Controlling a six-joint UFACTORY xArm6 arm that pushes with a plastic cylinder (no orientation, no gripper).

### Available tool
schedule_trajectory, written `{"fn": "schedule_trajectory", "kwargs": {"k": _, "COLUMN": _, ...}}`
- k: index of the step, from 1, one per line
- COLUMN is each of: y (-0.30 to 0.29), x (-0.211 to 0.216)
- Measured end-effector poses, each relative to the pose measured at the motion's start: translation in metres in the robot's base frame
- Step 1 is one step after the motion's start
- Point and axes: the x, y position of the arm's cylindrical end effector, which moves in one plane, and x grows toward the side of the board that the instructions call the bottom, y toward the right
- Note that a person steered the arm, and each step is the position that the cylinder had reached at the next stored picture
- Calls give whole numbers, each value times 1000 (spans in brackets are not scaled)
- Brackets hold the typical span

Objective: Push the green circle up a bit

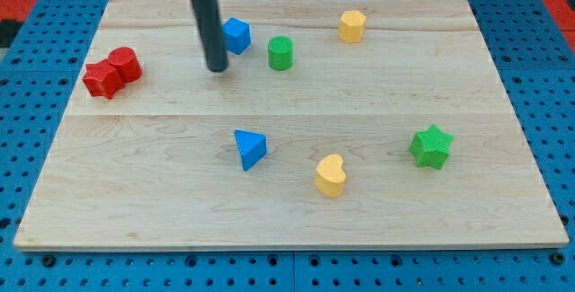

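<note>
Nearest, yellow heart (331, 175) sits low on the bench (135, 193). Green circle (280, 53) stands top-centre; no fingers, just the tip (216, 69) to its left, holding nothing. Best circle below it, then nudge up gently.

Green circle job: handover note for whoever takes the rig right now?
My tip is on the board to the view's left of the green circle, apart from it, just below-left of the blue block.
Green circle sits upper middle, touching nothing.
Done: no contact with it visible.
Left: bring the tip round below the circle, then push it a little toward the view's top. Probably steer clear of the blue block on the way.
</note>
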Motion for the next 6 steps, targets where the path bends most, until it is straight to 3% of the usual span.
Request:
{"fn": "schedule_trajectory", "kwargs": {"k": 1, "y": 31, "x": 15}}
{"fn": "schedule_trajectory", "kwargs": {"k": 2, "y": 59, "x": 0}}
{"fn": "schedule_trajectory", "kwargs": {"k": 4, "y": 67, "x": -72}}
{"fn": "schedule_trajectory", "kwargs": {"k": 6, "y": 95, "x": -91}}
